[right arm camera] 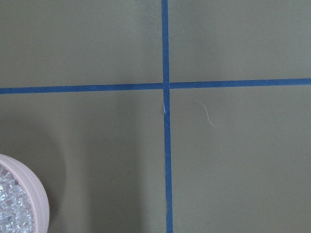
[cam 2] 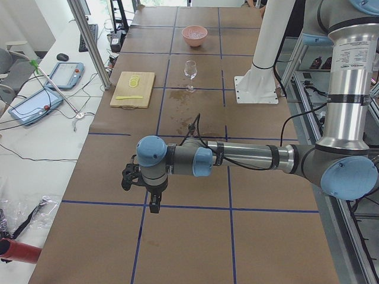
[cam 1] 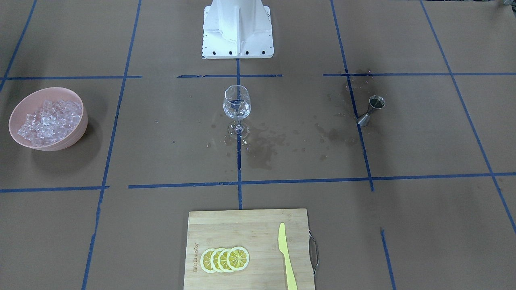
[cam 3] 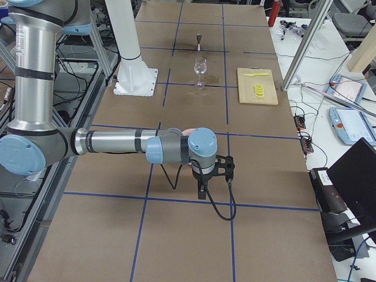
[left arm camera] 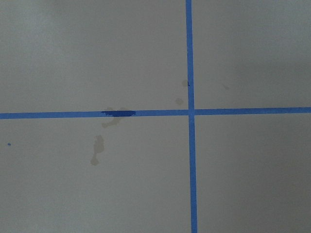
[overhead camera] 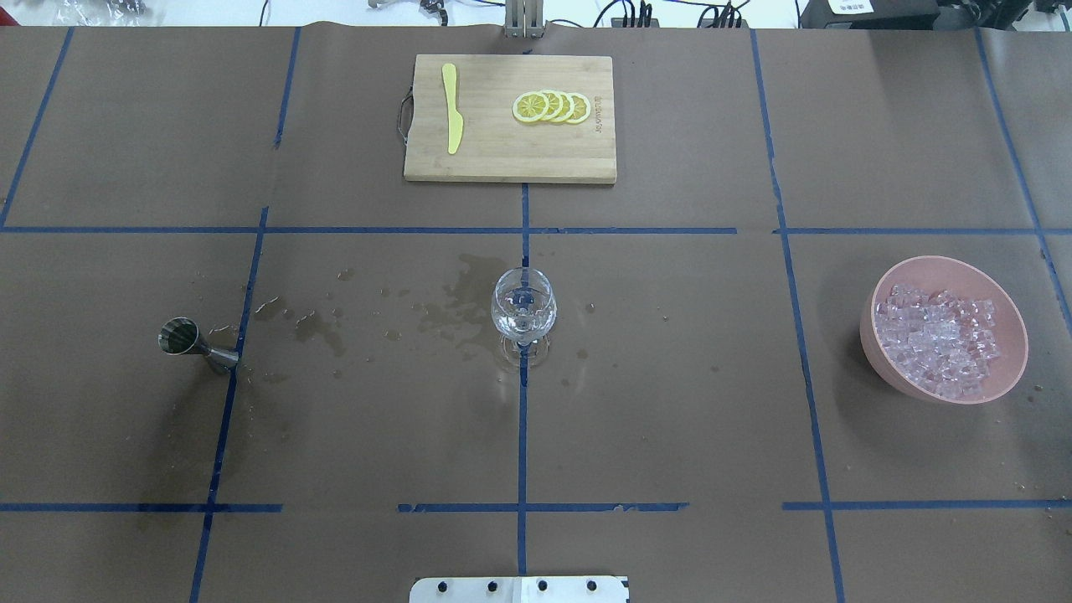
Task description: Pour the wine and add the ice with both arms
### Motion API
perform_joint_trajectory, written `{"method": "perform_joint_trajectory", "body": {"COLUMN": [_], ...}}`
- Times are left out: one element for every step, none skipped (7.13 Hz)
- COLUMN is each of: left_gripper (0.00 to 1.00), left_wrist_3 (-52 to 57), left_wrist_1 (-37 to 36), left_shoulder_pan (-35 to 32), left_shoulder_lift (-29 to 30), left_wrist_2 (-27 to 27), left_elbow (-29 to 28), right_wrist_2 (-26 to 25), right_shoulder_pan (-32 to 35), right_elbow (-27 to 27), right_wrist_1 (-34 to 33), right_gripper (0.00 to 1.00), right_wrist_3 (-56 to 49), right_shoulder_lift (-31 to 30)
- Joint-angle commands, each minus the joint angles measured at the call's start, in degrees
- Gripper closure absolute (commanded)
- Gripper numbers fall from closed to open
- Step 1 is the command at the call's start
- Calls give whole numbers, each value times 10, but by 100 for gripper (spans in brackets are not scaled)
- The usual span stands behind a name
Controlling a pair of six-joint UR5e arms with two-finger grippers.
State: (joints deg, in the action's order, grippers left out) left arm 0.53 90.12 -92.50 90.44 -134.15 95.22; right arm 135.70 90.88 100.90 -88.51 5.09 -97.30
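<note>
1. Table (cam 1: pixel 423 133): flat top under matt brown paper, marked into squares by blue tape (cam 1: pixel 306 181). Darker wet stains (cam 1: pixel 262 149) spread from the middle toward the robot's left.

2. Wine glass (cam 1: pixel 236 108): clear, stemmed, round bowl on a disc foot. It stands upright on a tape line at the table's centre, in front of the white base (cam 1: pixel 238 32). Contents: the wine (cam 1: pixel 236 112), a small measure of colourless liquid low in the bowl.

3. Bowl (cam 1: pixel 78 133): pale pink, smooth, deep and rounded, on the robot's right side, well apart from the glass. Contents: the ice (cam 1: pixel 48 121), a heap of small glassy whitish cubes. Its rim also shows in a corner of the right wrist view.

4. Jigger (cam 1: pixel 371 109): grey metal double cone, upright on the robot's left side. Its contents cannot be made out.

5. Cutting board (cam 1: pixel 242 229): pale wood, rectangular, with a metal handle, at the far edge. It bears four overlapping yellow lemon slices (cam 1: pixel 225 259) and a flat yellow knife (cam 1: pixel 287 257).

6. Left arm (cam 2: pixel 249 157): grey tube with light-blue caps, stretched over the table's left end. The left gripper (cam 2: pixel 153 202) is black and points down above bare paper; whether its fingers are spread or closed cannot be told.

7. Right arm (cam 3: pixel 117 142): the same build, over the right end. The right gripper (cam 3: pixel 201 191) points down near the bowl; its finger state likewise cannot be told.
</note>
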Motion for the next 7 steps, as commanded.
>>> {"method": "perform_joint_trajectory", "body": {"left_gripper": [0,0,0,0,0,0,0], "left_wrist_3": [-1,-1,-1,-11,-78,-157,-229], "left_wrist_1": [-6,-4,-4,-4,-3,-1,14], "left_shoulder_pan": [-1,0,5,13,51,90,126], "left_shoulder_lift": [-1,-2,-3,-5,-8,-15,-38], "left_wrist_2": [-2,-2,-2,-1,2,5,4], "left_elbow": [85,129,175,206,244,279,312], "right_wrist_2": [0,1,1,1,1,0,-2], "right_shoulder_pan": [0,0,0,0,0,0,0], "right_elbow": [1,2,3,4,4,4,2], "right_wrist_1": [0,0,0,0,1,1,0], "right_gripper": [0,0,0,0,0,0,0], "right_wrist_3": [0,0,0,-1,-1,-1,-3], "right_shoulder_lift": [0,0,0,0,1,1,11]}}
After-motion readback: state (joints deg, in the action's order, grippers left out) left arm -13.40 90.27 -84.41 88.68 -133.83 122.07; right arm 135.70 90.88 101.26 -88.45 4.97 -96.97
